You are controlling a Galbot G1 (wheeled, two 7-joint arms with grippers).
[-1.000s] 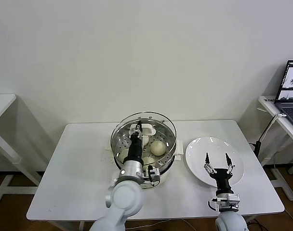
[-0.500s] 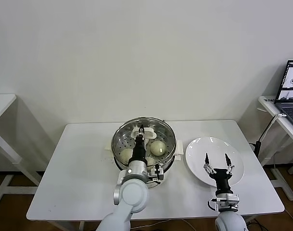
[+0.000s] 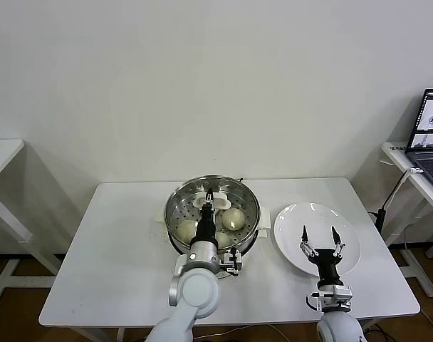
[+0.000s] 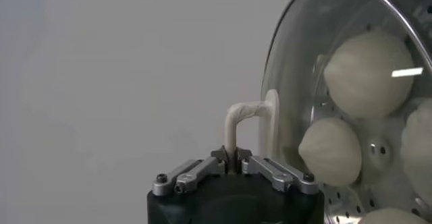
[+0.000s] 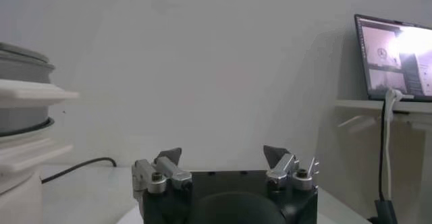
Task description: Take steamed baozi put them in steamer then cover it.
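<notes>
The steamer stands at the table's middle on its cream base. Several baozi lie inside it and show through the clear glass lid, which sits level on the pot's rim. My left gripper is shut on the lid's cream handle from the side. In the left wrist view the jaws pinch the thin handle loop, with the glass lid and baozi behind it. My right gripper is open and empty over the white plate; it also shows open in the right wrist view.
The white plate lies to the right of the steamer with nothing on it. A laptop stands on a side table at the far right, with a cable hanging near the table's right edge. The steamer's side shows in the right wrist view.
My left gripper has lowered the lid from a raised, tilted pose down onto the steamer's rim. The right arm has barely moved.
</notes>
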